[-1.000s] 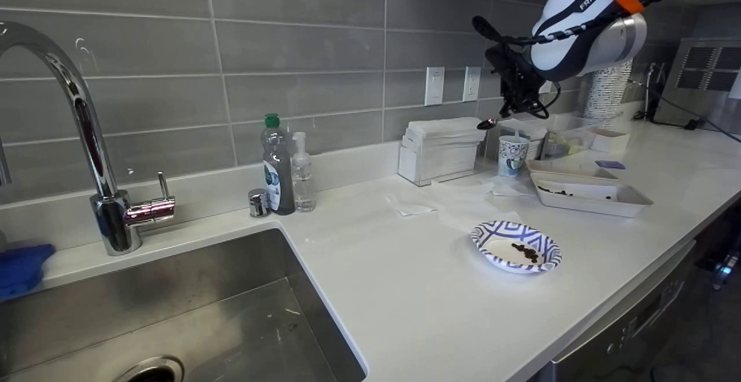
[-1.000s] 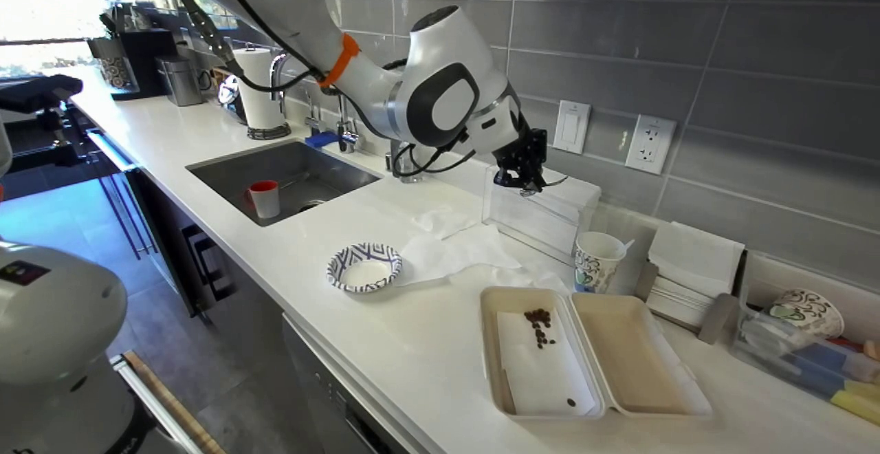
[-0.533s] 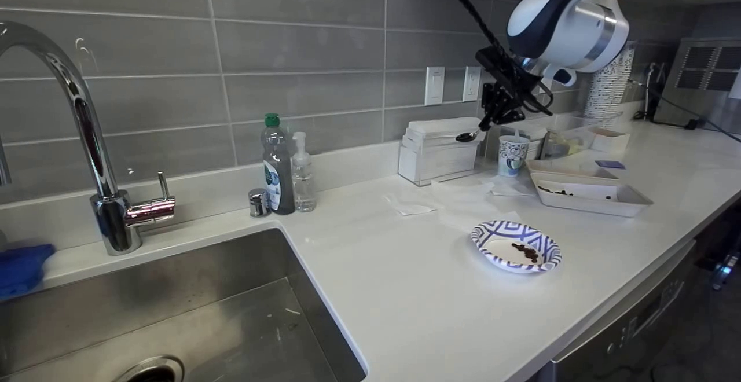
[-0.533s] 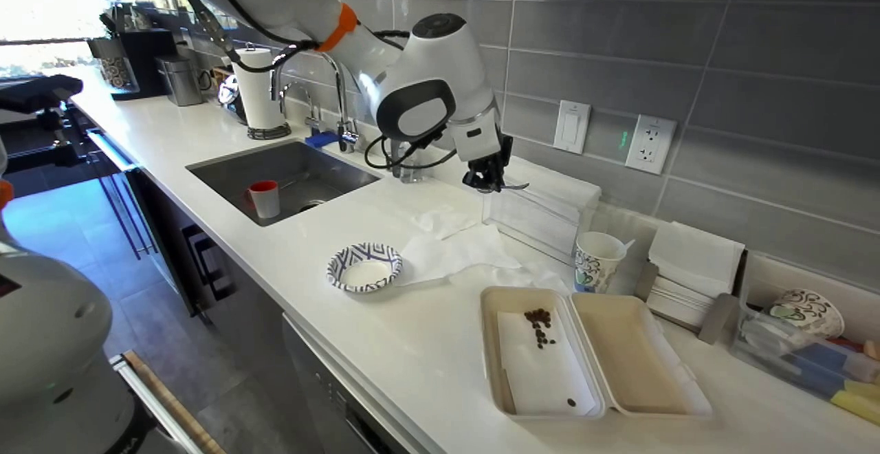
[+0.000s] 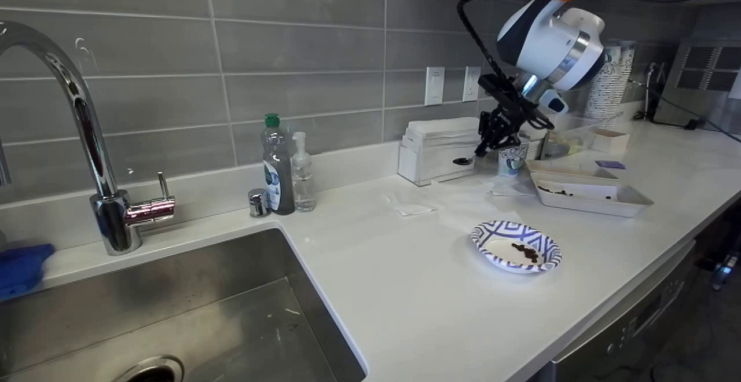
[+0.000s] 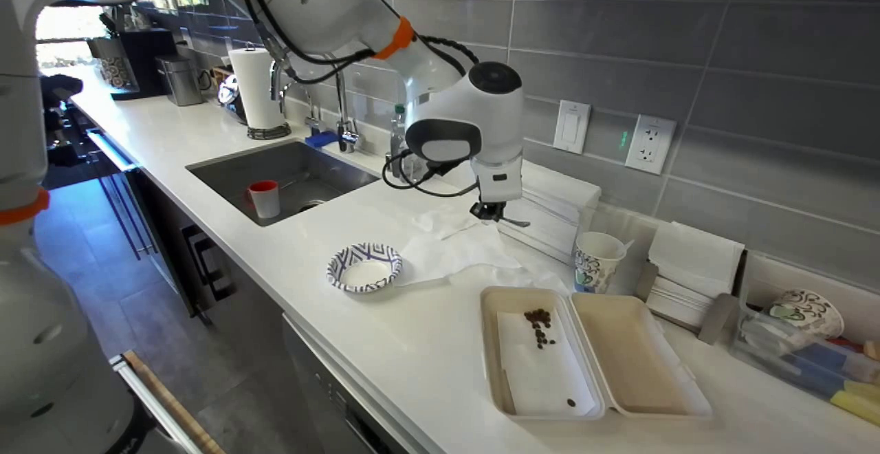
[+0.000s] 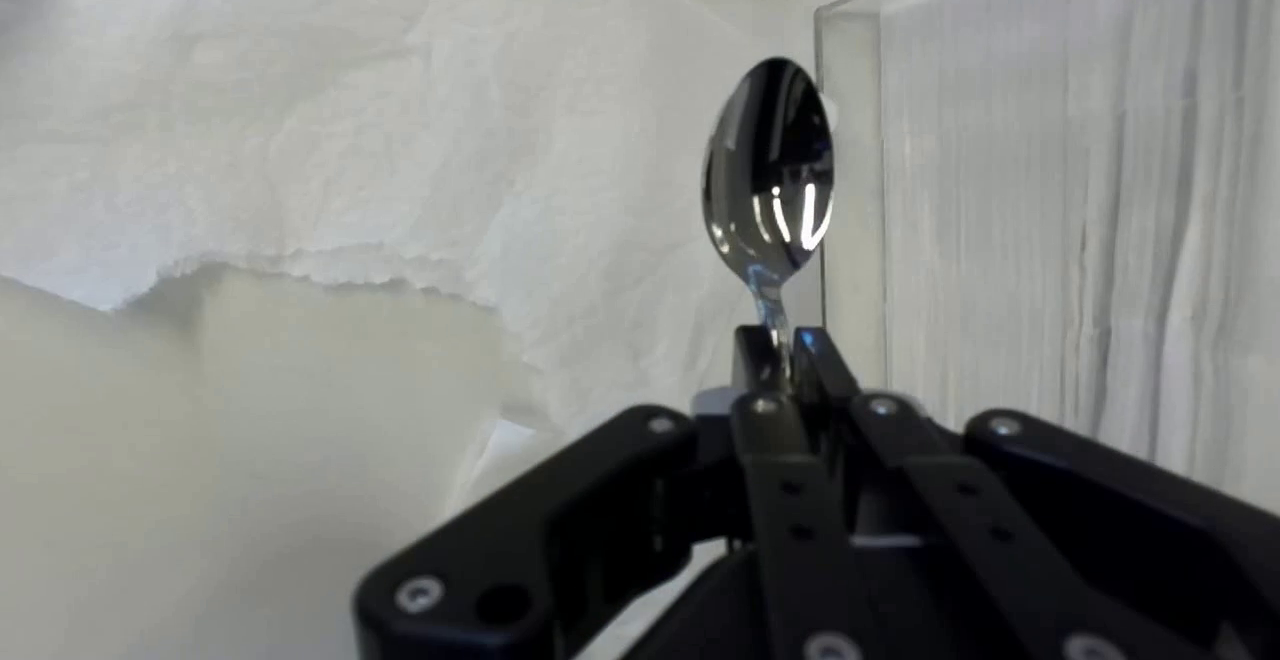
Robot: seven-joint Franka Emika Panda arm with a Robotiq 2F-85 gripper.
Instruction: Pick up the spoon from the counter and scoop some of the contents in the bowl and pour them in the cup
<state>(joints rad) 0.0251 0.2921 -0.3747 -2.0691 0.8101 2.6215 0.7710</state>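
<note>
White counter (image 5: 405,289) is stretching beneath the pincer (image 7: 780,340), which is gripping the spoon (image 7: 768,170), its head jutting straight ahead; the bowl (image 5: 514,231) is lying lower and to the pincer's side, toward the counter's front edge.

Wall (image 5: 301,46): grey glazed tile, pale grout; white switch (image 6: 572,126), white socket (image 6: 650,144). Desk (image 6: 419,344): long, white, running away from my viewpoint; steel sink (image 5: 145,295) let in; dark fronts (image 6: 240,296) beneath. Floor (image 6: 172,323): grey, bluish sheen towards the far end. Window (image 6: 65,24): far end; I get it as white glare.
</note>
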